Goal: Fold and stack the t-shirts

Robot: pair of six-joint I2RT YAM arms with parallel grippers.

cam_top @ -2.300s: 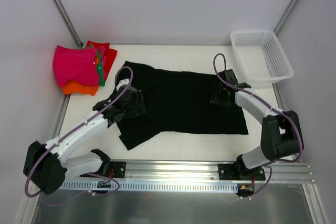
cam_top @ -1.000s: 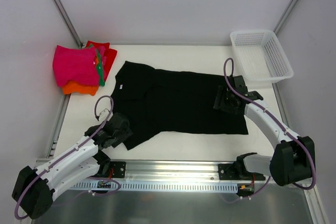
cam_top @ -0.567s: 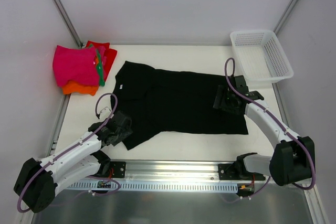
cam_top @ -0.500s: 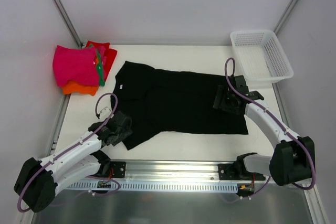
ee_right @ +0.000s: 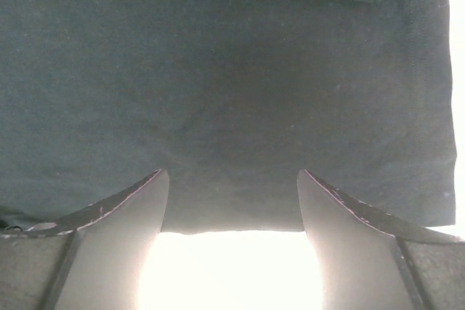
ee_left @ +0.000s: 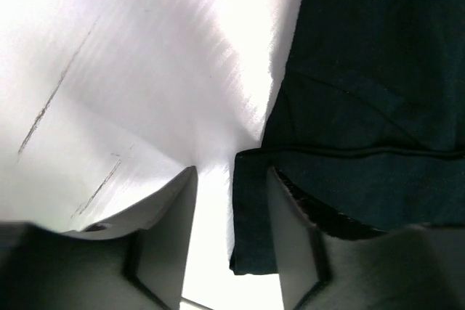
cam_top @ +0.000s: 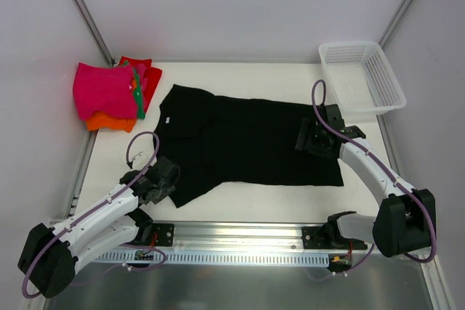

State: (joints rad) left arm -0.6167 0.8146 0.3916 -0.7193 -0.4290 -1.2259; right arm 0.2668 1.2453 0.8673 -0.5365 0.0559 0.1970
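Black shirt [cam_top: 247,147] lies unfolded; pile [cam_top: 109,92] folded far left. Left gripper [ee_left: 231,186] half-open astride sleeve hem [ee_left: 251,212]; right gripper [ee_right: 231,194] wide, empty.

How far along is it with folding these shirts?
Done: a folded pile, pink on top, sits at the far left corner. In hand: the black t-shirt lies spread flat, the left gripper at its sleeve edge, the right gripper near its hem, both open. Left: folding and stacking it.
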